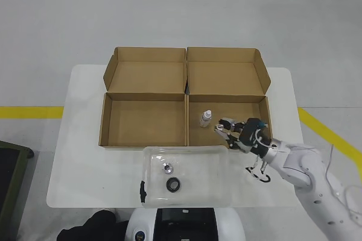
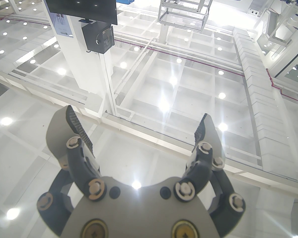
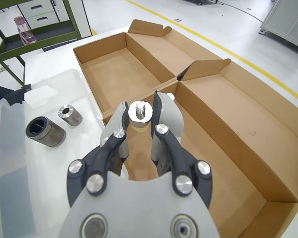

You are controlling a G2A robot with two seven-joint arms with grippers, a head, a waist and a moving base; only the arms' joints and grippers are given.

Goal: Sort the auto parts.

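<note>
1. The right claw [image 3: 140, 107] is seen clenched on a flanged metal part [image 3: 140, 112]. The flange is gripped from both sides and the stud end is turned toward the wrist camera.
2. The held part is judged to hang just inside the near wall of the right-hand box [image 1: 241, 108], on the side next to the clear bin [image 1: 187, 149]. Bare cardboard floor lies directly beneath it.
3. The part's axis is judged roughly upright, so a straight descent should set it down on its base.
4. A small pale part [image 1: 205, 117] is already standing in the same box, just beyond the claw and toward the left-hand box [image 1: 145, 123]. That close gap is what the set-down depends on.
5. A dark sleeve [image 3: 45, 131] and a shorter steel cylinder [image 3: 70, 115] are left in the bin, a little apart from each other.
6. The left claw [image 2: 137, 122] is spread wide, grips nothing and is pointed at the ceiling. The right arm is therefore taken as the nearer one.
</note>
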